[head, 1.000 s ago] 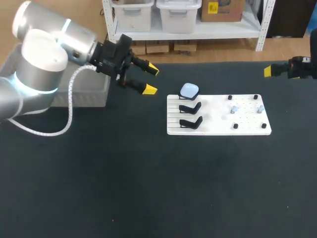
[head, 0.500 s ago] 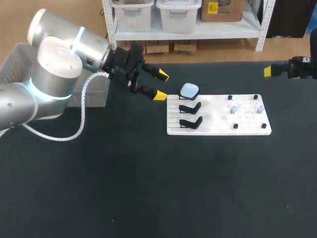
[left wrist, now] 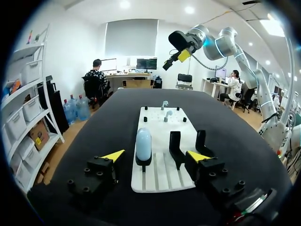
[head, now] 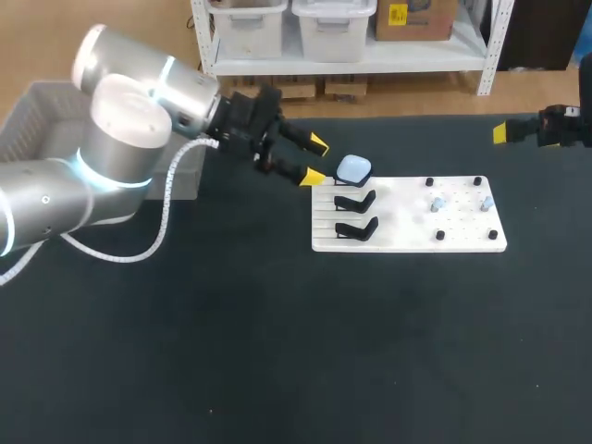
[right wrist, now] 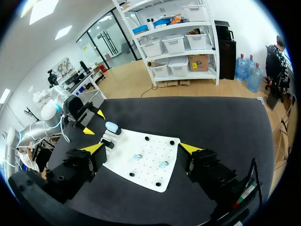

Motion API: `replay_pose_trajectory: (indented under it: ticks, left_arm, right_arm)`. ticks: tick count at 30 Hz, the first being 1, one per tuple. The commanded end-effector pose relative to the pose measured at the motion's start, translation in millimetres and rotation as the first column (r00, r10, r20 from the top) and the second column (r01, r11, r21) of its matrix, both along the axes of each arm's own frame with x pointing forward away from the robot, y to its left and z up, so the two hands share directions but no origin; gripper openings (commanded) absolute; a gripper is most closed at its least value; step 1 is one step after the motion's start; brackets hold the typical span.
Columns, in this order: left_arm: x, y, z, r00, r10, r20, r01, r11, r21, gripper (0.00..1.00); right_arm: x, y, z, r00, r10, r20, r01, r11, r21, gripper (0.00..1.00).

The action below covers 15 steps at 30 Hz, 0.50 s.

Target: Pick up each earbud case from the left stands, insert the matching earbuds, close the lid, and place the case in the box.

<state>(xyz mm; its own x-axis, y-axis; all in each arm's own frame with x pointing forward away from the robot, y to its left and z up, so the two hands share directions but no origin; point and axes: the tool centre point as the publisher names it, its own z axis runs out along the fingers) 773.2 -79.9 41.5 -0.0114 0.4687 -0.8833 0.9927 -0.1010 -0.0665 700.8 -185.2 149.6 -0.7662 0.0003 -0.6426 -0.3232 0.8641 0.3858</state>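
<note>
Left hand (head: 315, 160), fingers spread and gripping nothing, hovers just beside the pale blue rounded plastic earbud case (head: 353, 169), which sits upright at the white pegboard's (head: 398, 222) far left corner. Right hand (right wrist: 141, 148), likewise spread, hangs near the black tabletop's (head: 277, 351) far right corner.

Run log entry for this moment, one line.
left gripper: open, near earbud case | earbud case: on board | right gripper: open, away from board

surface (head: 277, 351) matt black, cloth-like; white board (head: 398, 217) smooth matt plastic; stands (head: 356, 202) matt black plastic; earbud case (head: 353, 168) glossy pale-blue plastic; left arm (head: 120, 120) shell smooth satin silver.
</note>
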Motion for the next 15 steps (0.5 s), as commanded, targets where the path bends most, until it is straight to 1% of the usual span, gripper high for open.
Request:
replay_pose_trajectory:
  ticks: [1, 5, 8, 10, 12, 15]
  left_arm:
    - [4.3, -5.5, -7.9, 1.0, -0.011, -0.007, 0.011, 1.0, -0.006, 0.82]
    - [4.7, -7.2, -12.8, 1.0, -0.012, -0.014, 0.012, 1.0, -0.007, 0.8]
    - [6.6, -8.9, -14.7, 1.0, -0.013, -0.016, 0.013, 1.0, -0.01, 0.76]
    - [7.4, -11.0, -15.3, 1.0, -0.016, -0.016, 0.016, 1.0, -0.013, 0.7]
    - [7.9, -13.9, -15.8, 1.0, -0.02, -0.017, 0.019, 1.0, -0.016, 0.62]
    - [8.4, -18.0, -16.4, 0.999, -0.028, -0.019, 0.027, 0.999, -0.02, 0.6]
  right_arm:
    - [-0.2, -0.3, 0.0, 1.0, 0.001, 0.0, -0.001, 1.0, 0.0, 1.0]
    - [-0.2, -0.3, 0.0, 1.0, 0.001, 0.0, -0.001, 1.0, 0.0, 1.0]
    - [-0.2, -0.3, 0.0, 1.0, 0.001, 0.0, -0.001, 1.0, 0.0, 1.0]
    - [-0.2, -0.3, 0.0, 1.0, 0.001, 0.0, -0.001, 1.0, 0.0, 1.0]
    - [-0.2, -0.3, 0.0, 1.0, 0.001, 0.0, -0.001, 1.0, 0.0, 1.0]
    - [-0.2, -0.3, 0.0, 1.0, 0.001, 0.0, -0.001, 1.0, 0.0, 1.0]
